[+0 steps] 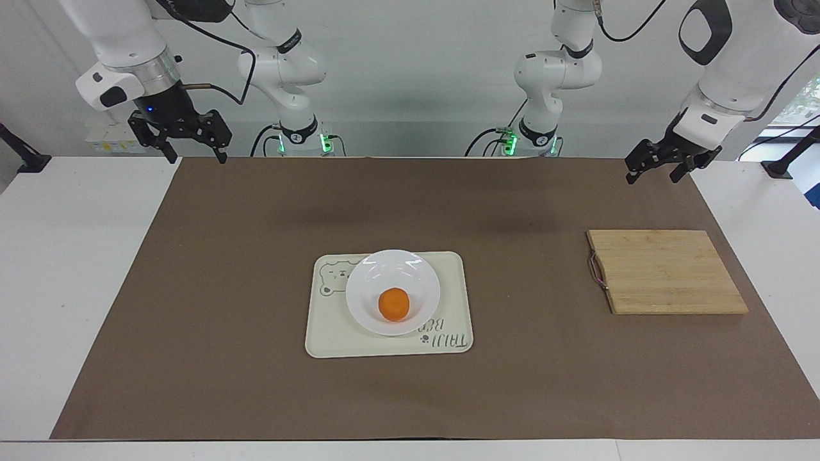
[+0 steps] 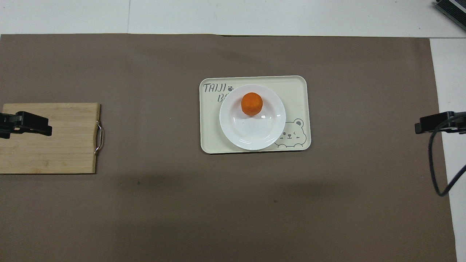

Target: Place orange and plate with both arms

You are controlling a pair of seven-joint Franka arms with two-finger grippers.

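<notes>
The orange (image 1: 393, 304) lies in the white plate (image 1: 384, 272), toward the plate's side away from the robots. The plate rests on the cream bear-print tray (image 1: 333, 333) at the middle of the brown mat. In the overhead view the orange (image 2: 251, 103) sits in the plate (image 2: 251, 134). My left gripper (image 1: 652, 178) hangs open and empty in the air over the mat's edge at the left arm's end. My right gripper (image 1: 197, 157) hangs open and empty over the mat's edge at the right arm's end. Both are well away from the plate.
A bamboo cutting board (image 1: 666, 272) with a metal handle lies on the mat toward the left arm's end; the left gripper (image 2: 25, 124) shows over it from above. The right gripper (image 2: 435, 123) shows at the mat's edge. The tray (image 2: 295, 91) lies between them.
</notes>
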